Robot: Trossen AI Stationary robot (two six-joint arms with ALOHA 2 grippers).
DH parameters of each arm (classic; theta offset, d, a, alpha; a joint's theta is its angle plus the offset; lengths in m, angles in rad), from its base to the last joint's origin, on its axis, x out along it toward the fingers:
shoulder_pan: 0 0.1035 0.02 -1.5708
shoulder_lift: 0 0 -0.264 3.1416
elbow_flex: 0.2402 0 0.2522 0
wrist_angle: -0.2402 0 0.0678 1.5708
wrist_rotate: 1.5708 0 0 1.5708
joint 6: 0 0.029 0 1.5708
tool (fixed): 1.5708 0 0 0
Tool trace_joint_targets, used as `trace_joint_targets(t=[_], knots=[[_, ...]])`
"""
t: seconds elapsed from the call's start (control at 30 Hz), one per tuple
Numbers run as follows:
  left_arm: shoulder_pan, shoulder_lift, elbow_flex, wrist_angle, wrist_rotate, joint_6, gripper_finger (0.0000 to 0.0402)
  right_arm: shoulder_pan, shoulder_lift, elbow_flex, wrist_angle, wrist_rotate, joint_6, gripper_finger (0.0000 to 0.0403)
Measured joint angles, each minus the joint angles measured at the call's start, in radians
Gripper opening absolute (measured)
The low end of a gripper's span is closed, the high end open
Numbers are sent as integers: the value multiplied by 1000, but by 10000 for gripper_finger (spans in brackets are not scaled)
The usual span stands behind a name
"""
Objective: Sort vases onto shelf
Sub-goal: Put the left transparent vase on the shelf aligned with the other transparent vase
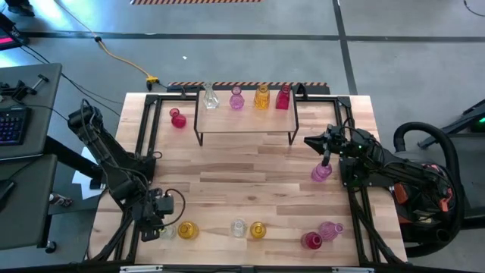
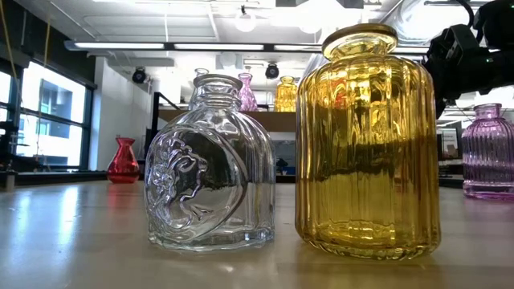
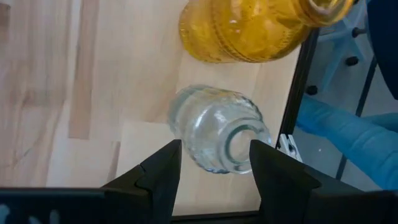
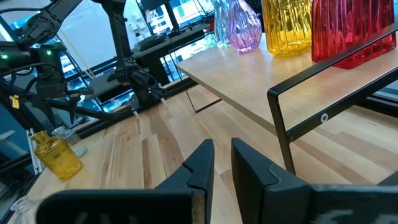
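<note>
Here the left gripper stands open astride the clear vase at the table's near-left corner, beside an amber one. Glass: stiff, slick, breakable; grip the neck.

Left claw partly open, low; right claw seemingly nearly closed, raised.

Glossy glass vases, seemingly matt wood shelf

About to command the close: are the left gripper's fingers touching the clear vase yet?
Apart. In the left wrist view the left gripper is open, with a fingertip on each side of the clear vase and light wood showing between.
</note>
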Motion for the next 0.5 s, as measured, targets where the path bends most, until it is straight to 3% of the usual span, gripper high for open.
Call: trace_joint_targets(t=[0.5], knots=[[-7, 65, 0, 11, -7, 11, 174, 0, 0, 0, -4, 0, 0, 37]])
